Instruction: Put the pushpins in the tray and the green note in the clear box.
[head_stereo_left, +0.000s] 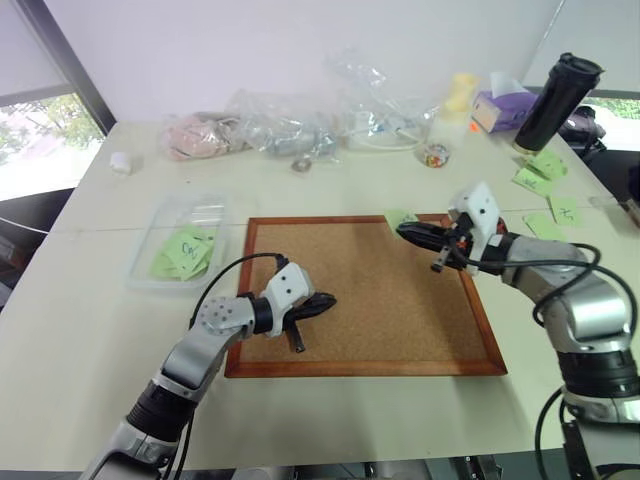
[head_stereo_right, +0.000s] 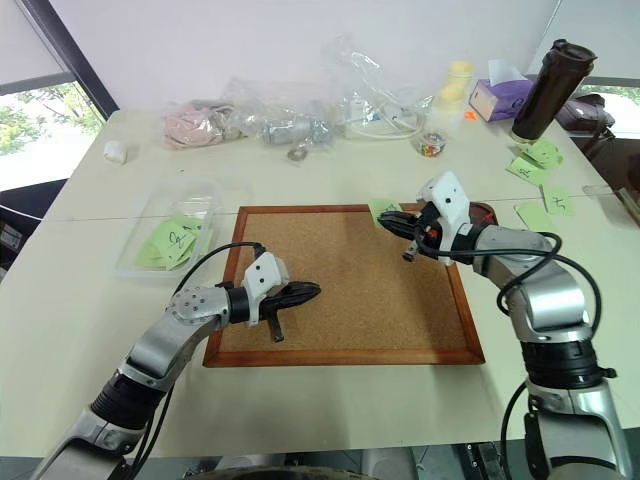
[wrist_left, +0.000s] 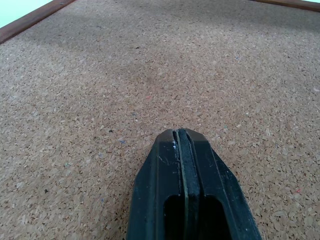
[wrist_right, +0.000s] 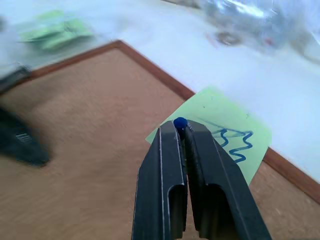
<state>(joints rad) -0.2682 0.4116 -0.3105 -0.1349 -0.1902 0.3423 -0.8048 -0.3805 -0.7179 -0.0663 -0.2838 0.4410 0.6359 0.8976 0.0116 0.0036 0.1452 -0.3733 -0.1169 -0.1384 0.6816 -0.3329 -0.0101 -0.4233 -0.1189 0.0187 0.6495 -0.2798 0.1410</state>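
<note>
Bench-side cork board (head_stereo_left: 365, 300): my right hand (wrist_right: 182, 131) pinches a blue pushpin (wrist_right: 180, 122), green note (wrist_right: 220, 137) at 1 o'clock still unboxed; left hand (wrist_left: 181, 137) clamped empty.

One cork board (head_stereo_left: 370, 295) lies on the one table (head_stereo_left: 90, 330). One clear box (head_stereo_left: 150, 262) holds about three green notes (head_stereo_left: 185, 248); their overlap makes the exact number hard to tell. One green note (wrist_right: 225, 137) with blue scribbles hangs from the pushpin in the right gripper. Four more green notes (head_stereo_left: 545, 190) lie loose on the table at the right. One blue pushpin (wrist_right: 180, 122) shows. There are several clear plastic bags (head_stereo_left: 330, 120) heaped together, too tangled to count. One dark tumbler (head_stereo_left: 556, 100), one purple tissue box (head_stereo_left: 505, 108), one small glass jar (head_stereo_left: 436, 155), and two grippers, left gripper (head_stereo_left: 325, 300) and right gripper (head_stereo_left: 405, 231)
</note>
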